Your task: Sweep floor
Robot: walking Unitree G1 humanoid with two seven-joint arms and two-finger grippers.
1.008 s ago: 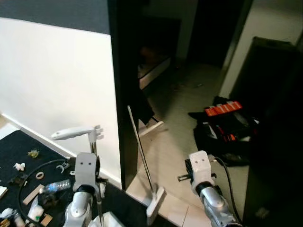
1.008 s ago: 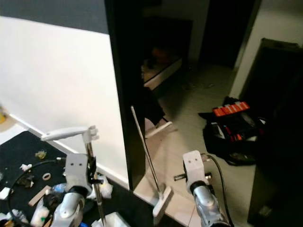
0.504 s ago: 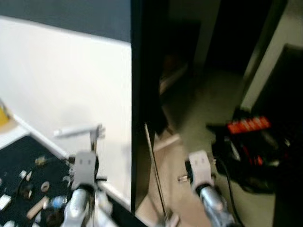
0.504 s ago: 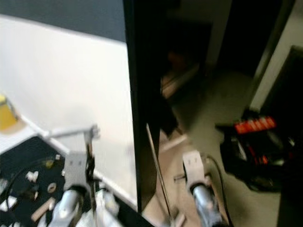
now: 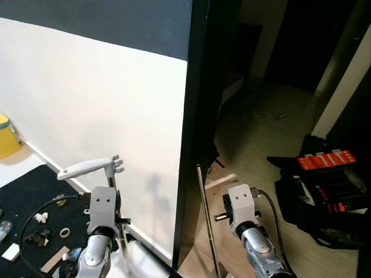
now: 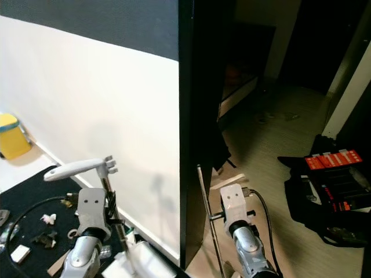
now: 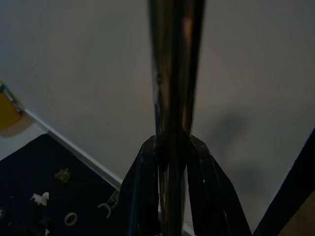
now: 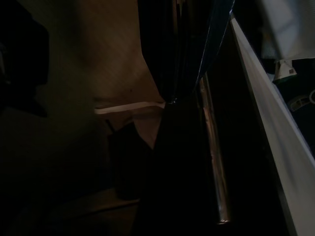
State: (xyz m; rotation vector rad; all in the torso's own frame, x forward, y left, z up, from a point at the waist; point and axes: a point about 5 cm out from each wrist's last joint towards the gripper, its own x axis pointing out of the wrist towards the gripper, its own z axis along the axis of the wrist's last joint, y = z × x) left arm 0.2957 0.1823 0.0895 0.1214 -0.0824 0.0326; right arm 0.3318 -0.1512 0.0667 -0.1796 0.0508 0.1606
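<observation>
The left gripper (image 7: pixel 170 147) is closed narrowly on an upright metal pole (image 7: pixel 171 73); the left wrist view shows both black fingers (image 7: pixel 147 187) pressed against the shaft from opposite sides. In the head views this pole rises above the left wrist and ends in a white handle (image 5: pixel 90 168) that lies roughly level and points to the robot's left. The grip sits below the handle, which probably gives the arm leverage to steer the tool's lower end; that end is out of view, so whether it is a broom or a dustpan cannot be told.

A second thin metal pole (image 5: pixel 206 220) stands just to the left of the right arm's white wrist housing (image 5: pixel 240 202), near the foot of the dark door frame (image 5: pixel 194 116). The right wrist view is very dark; a shiny pole (image 8: pixel 211 157) can be made out running along the gripper's line of sight, but whether the right gripper's fingers hold it, or how far apart they are, cannot be told.

The debris to be swept, small scraps and rings (image 5: pixel 49 229), lies on the black mat (image 5: pixel 26 191) at the base of the white wall (image 5: pixel 93 104), near the left arm. A yellow bin (image 6: pixel 13 136) stands at the wall's far-left end. A black case with red parts (image 5: pixel 324 174) lies on the tan floor beyond the doorway, well apart from the debris.
</observation>
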